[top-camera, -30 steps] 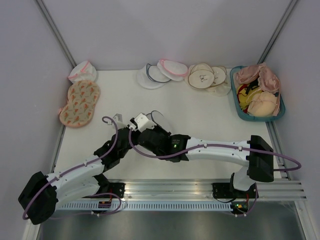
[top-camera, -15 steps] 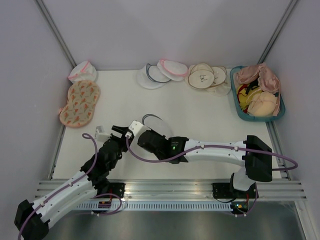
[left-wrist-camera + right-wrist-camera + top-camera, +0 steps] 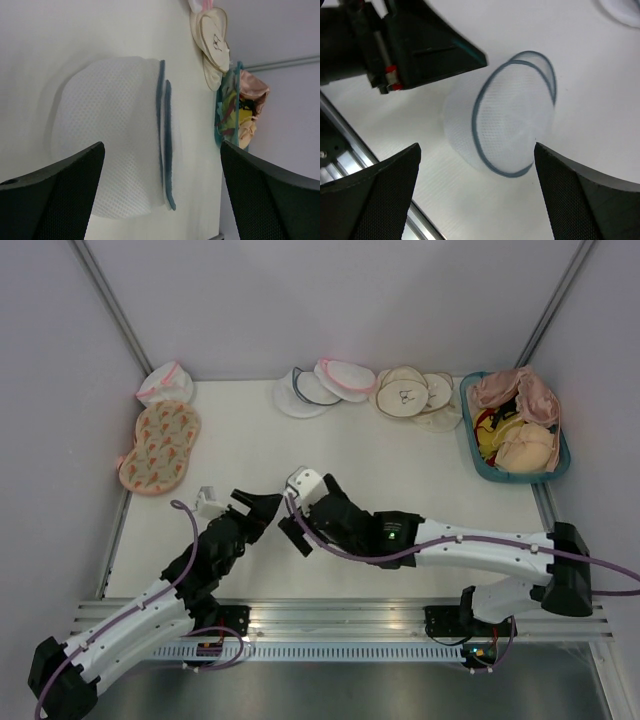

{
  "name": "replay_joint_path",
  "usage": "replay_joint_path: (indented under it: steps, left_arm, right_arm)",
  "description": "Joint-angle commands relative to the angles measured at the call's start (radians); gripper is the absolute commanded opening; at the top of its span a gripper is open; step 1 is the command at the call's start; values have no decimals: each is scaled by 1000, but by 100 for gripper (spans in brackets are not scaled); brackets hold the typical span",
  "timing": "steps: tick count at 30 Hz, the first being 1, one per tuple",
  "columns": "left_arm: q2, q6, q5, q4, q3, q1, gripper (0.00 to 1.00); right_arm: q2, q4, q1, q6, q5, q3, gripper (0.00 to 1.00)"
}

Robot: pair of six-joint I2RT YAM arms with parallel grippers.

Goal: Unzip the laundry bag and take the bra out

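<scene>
Mesh laundry bag [image 3: 512, 125] lying on white table [image 3: 420, 470], pale walls [image 3: 300, 300] on three sides. Near bag: left gripper [image 3: 162, 150], right gripper [image 3: 476, 150], both spread wide, empty. Well apart from bag: teal basket [image 3: 473, 440].

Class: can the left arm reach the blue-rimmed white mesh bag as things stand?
Likely yes. The left end effector is open and aimed at the mesh bag, which lies on the table just ahead with nothing between. The right end effector hangs above the bag, so room is tight.
</scene>
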Motion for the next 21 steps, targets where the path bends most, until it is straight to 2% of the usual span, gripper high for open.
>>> replay_joint_path:
  steps: [1,6,10,16,21]
  left_arm:
    - [-7,183,104,10,83,3,100]
    - [-13,317,219,-4,139,3,100]
    - [1,405,339,-7,161,3,99]
    - [16,448,357,-84,181,3,100]
    - [47,462,362,-116,205,3,99]
  right_arm:
    - [-170,-56,-14,195,205,-37,98]
    - [-440,-151,-14,358,315,-140,98]
    - [-565,-261,-13,451,323,-172,98]
    - [-705,-280,-13,507,303,-252,98]
    - [-784,-228,-13,513,272,-304,98]
